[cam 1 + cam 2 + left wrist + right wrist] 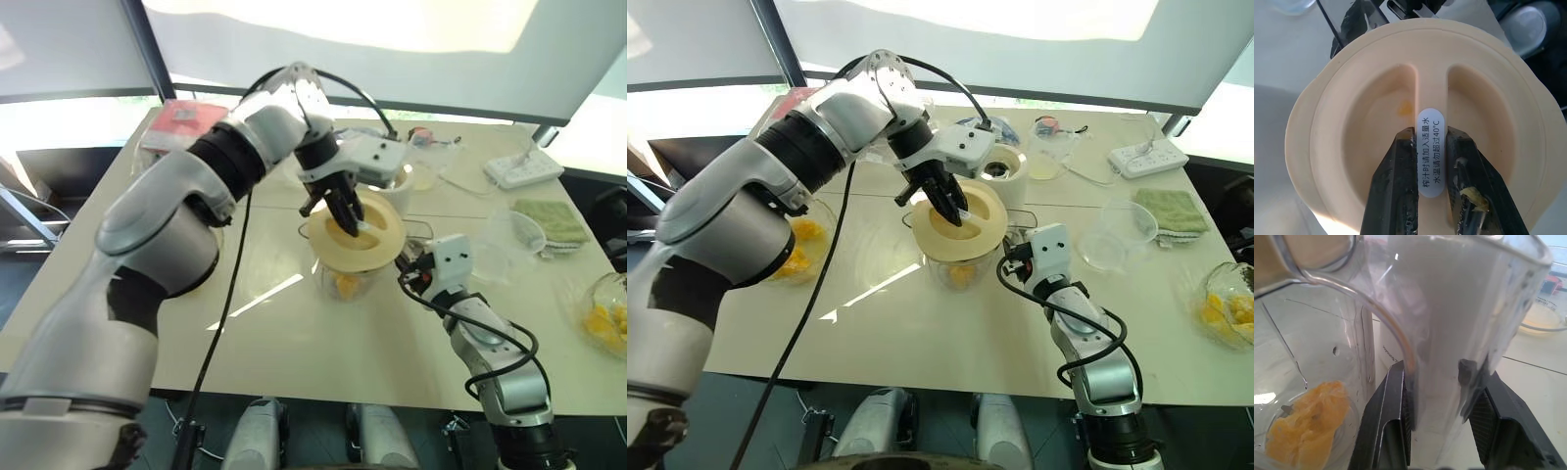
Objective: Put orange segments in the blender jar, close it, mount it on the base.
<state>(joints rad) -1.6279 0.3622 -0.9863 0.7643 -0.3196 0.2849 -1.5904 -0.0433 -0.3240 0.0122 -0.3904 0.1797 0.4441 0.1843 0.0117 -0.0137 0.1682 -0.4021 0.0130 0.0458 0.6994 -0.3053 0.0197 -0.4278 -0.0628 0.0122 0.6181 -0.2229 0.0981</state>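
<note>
Lid (1420, 137) sits flat atop the blender jar (350, 279), its centre rib pinched between the left gripper (1431, 161) fingers. Right gripper (1442, 406) straddles the jar's upright handle (1442, 333), jaws half-closed against it, steadying the jar.

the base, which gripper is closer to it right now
Left. The left gripper pinches the lid on the blender jar, just before the base. The right gripper is at the jar's handle, farther off.
</note>
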